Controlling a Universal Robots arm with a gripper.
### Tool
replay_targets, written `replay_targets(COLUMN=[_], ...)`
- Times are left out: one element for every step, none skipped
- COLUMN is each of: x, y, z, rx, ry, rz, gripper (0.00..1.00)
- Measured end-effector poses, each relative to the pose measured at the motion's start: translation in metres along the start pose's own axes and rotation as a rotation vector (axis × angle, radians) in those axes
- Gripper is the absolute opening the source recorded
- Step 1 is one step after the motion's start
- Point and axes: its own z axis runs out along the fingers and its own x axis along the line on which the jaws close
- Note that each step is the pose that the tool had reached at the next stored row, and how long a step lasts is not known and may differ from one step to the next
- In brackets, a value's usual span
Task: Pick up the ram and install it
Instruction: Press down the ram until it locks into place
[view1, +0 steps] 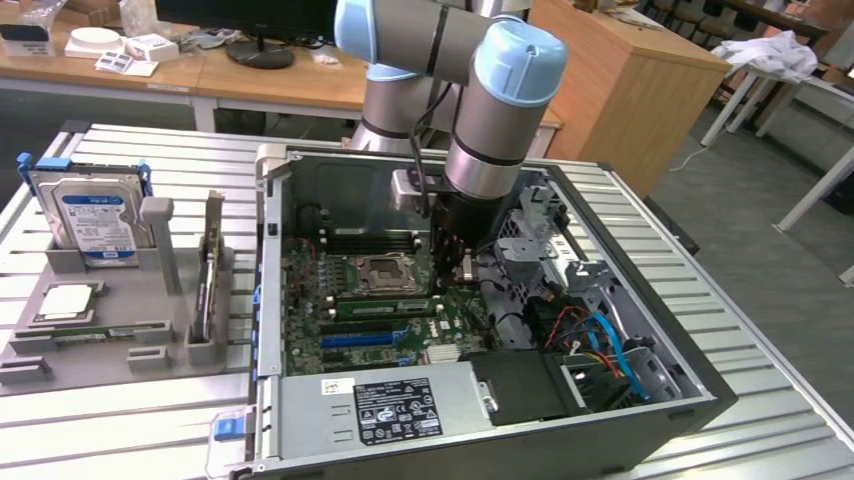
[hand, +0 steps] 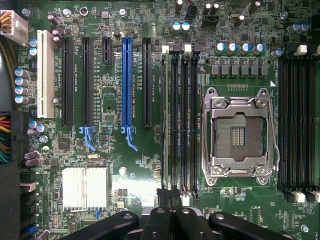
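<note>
Green ram (view1: 382, 306) sits in mobo slot inside PC case (view1: 694, 395); gripper (hand: 170, 197) clenched empty.

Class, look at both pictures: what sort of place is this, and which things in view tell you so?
Probably a robotics lab or workshop bench for computer assembly: a robot arm reaches into an open PC case, with a hard drive in a holder alongside and office desks behind.

Exterior view looks down from afar; wrist view hovers close — both share the motherboard (view1: 380, 300) (hand: 150, 165).
</note>
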Motion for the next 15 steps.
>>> replay_targets(x=[-0.0001,-0.0001,0.0000,0.0000,0.0000,0.0000,0.0000,0.0001,0.0001,0.0001,0.0001,0.0001,0.0000,0.0000,0.0000], y=[0.0000,0.0000,0.0000,0.0000,0.0000,0.0000,0.0000,0.0000,0.0000,0.0000,0.0000,0.0000,0.0000,0.0000,0.0000], z=[0.0005,0.0012,0.0019,0.0027,0.0035,0.0041,0.0048,0.0051,0.0051,0.0051,0.0051,0.0053,0.0057,0.0061,0.0064], rx=[0.0001,0.0001,0.0001,0.0000,0.0000,0.0000,0.0000,0.0000,-0.0001,-0.0001,-0.0001,-0.0001,0.0001,0.0001,0.0000], ry=[-0.0005,-0.0006,-0.0003,-0.0001,-0.0002,-0.0002,-0.0001,0.0000,0.0001,0.0001,0.0001,0.0000,-0.0004,-0.0004,-0.0001], rz=[0.000,0.000,0.000,0.000,0.000,0.000,0.000,0.000,0.000,0.000,0.000,0.000,0.000,0.000,0.000], gripper=[0.11,0.11,0.11,0.11,0.11,0.11,0.11,0.11,0.11,0.11,0.11,0.11,0.11,0.11,0.11])
